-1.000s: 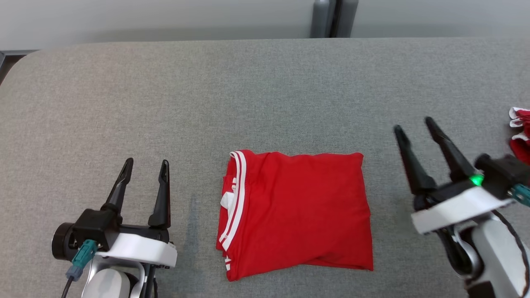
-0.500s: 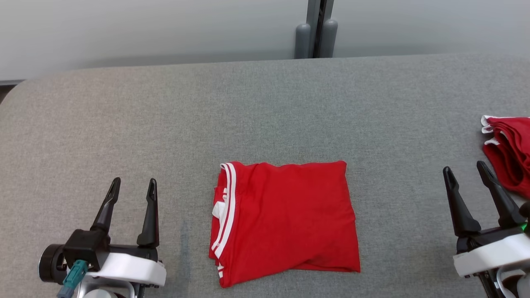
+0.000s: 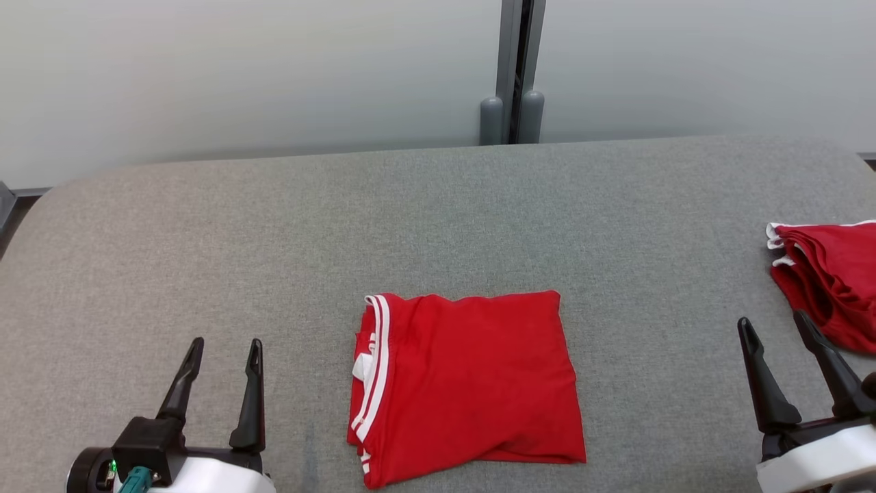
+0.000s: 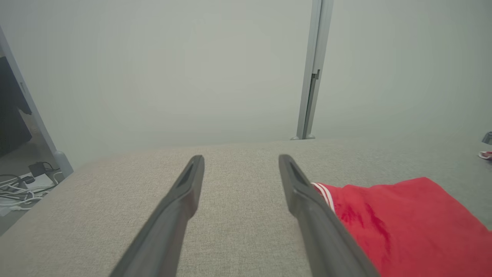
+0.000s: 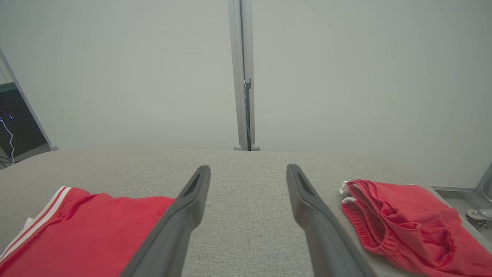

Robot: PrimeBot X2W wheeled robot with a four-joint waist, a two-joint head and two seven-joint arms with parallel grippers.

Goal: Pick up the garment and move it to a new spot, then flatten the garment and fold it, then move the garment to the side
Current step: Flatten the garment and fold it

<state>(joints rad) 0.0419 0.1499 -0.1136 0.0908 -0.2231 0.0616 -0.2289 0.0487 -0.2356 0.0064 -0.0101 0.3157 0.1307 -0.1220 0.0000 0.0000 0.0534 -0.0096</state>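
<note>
The garment (image 3: pixel 469 383) is red with white stripes along its left edge, and it lies folded into a neat rectangle on the grey table (image 3: pixel 342 226), near the front centre. It also appears in the left wrist view (image 4: pixel 403 219) and the right wrist view (image 5: pixel 77 231). My left gripper (image 3: pixel 226 346) stands open at the lower left, well left of the garment, with nothing between its fingers. At the lower right my right gripper (image 3: pixel 775 325) is open too, apart from the garment on its left side. In their own wrist views both the left gripper (image 4: pixel 240 159) and the right gripper (image 5: pixel 249 170) are empty.
A second red piece of clothing (image 3: pixel 831 284) lies crumpled at the table's right edge, just beyond my right gripper, and appears in the right wrist view (image 5: pixel 403 219). A pale wall with a grey post (image 3: pixel 512 68) runs behind the table. Cables lie on the floor at the left (image 4: pixel 19 184).
The head camera has tilted up, showing more wall and the far table edge. My right gripper has drawn back and down toward the lower right. The folded garment has stayed put.
</note>
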